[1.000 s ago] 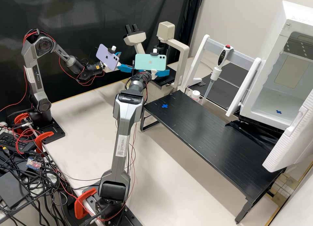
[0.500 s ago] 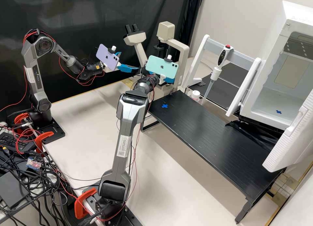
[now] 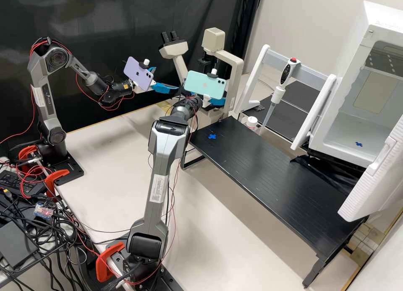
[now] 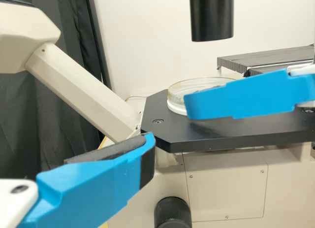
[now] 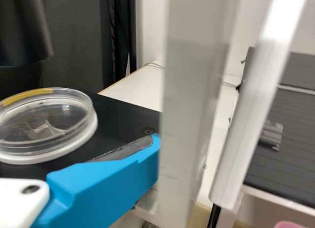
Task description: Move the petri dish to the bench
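Note:
In the high view my left gripper (image 3: pixel 165 88) hangs left of the microscope. My right gripper (image 3: pixel 217 102) is at the stage, partly behind its phone. The clear petri dish (image 4: pixel 197 90) sits in a white ring on the black stage in the left wrist view; a blue finger of my right gripper (image 4: pixel 189 107) crosses before it. There my left gripper (image 4: pixel 147 146) stands open, apart from the dish. In the right wrist view the dish (image 5: pixel 47 119) lies left of the fingertip of my right gripper (image 5: pixel 155 144), which is open, holding nothing.
The microscope's upright (image 3: pixel 237 81) rises close beside the right gripper, and its objective (image 4: pixel 211 16) hangs above the stage. The black bench (image 3: pixel 260 165) bears a blue cross (image 3: pixel 212 136) at its left end. A pipette (image 3: pixel 277 92) and an open white incubator (image 3: pixel 357 127) stand behind.
My right gripper has moved right, toward the microscope's upright, and then shifted slightly back left. The left arm has kept still.

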You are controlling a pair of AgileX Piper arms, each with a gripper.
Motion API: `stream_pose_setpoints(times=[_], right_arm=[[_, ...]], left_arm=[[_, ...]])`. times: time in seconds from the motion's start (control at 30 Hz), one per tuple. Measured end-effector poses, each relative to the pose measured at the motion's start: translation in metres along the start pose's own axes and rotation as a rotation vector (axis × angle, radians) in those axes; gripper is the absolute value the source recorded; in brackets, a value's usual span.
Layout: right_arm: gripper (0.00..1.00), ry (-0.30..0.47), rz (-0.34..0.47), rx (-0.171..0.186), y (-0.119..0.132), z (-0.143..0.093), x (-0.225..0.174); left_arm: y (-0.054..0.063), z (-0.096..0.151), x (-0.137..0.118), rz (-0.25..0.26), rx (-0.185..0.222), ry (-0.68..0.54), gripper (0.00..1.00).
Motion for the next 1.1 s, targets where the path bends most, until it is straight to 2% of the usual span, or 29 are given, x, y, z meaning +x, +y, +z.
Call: stream_pose_setpoints(times=[0.13,0.23,0.4,0.5,0.53,0.73,0.83,0.87,1.1], right_arm=[[1.0,0.021,0.007,-0.05,-0.003,-0.012,0.001],[1.0,0.031,0.026,-0.102,-0.007,-0.019,0.005],[1.0,0.012,0.025,-0.124,-0.016,-0.02,0.017],[1.0,-0.009,0.02,-0.113,-0.021,-0.018,0.025],[1.0,-0.015,0.023,-0.098,-0.021,-0.018,0.027],[1.0,-0.036,0.023,-0.078,-0.02,-0.02,0.036],[1.0,-0.05,0.015,-0.084,-0.021,-0.018,0.039],[0.0,-0.053,0.014,-0.084,-0.021,-0.017,0.04],[0.0,-0.062,-0.002,-0.072,-0.022,-0.012,0.041]], left_arm=[[0.0,0.0,0.0,0.0,0.0,0.0,1.0],[0.0,0.0,0.0,0.0,0.0,0.0,1.0],[0.0,0.0,0.0,0.0,0.0,0.0,1.0],[0.0,0.0,0.0,0.0,0.0,0.0,1.0],[0.0,0.0,0.0,0.0,0.0,0.0,1.0],[0.0,0.0,0.0,0.0,0.0,0.0,1.0],[0.0,0.0,0.0,0.0,0.0,0.0,1.0],[0.0,0.0,0.0,0.0,0.0,0.0,1.0],[0.0,0.0,0.0,0.0,0.0,0.0,1.0]])
